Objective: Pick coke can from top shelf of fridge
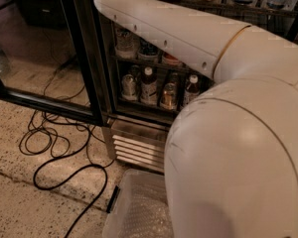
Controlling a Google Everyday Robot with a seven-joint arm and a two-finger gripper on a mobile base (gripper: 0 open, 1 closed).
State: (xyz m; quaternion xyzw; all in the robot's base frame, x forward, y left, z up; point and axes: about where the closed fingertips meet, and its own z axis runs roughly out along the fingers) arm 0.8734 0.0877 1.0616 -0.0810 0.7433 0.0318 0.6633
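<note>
The fridge (107,73) stands open, with its black-framed glass door (44,103) swung out to the left. My white arm (188,38) fills the right side and reaches up and left, leaving the view at the top. The gripper is out of view above the top edge. An upper wire rack (268,10) shows at the top edge with only the bottoms of several drinks on it. I cannot make out the coke can among them. The racks below hold bottles (148,86) and cans (168,95).
A louvred steel grille (136,150) runs along the fridge's base. Black cables (54,148) loop over the speckled floor at left. A clear plastic bin (139,212) with bubble wrap sits on the floor in front of the fridge.
</note>
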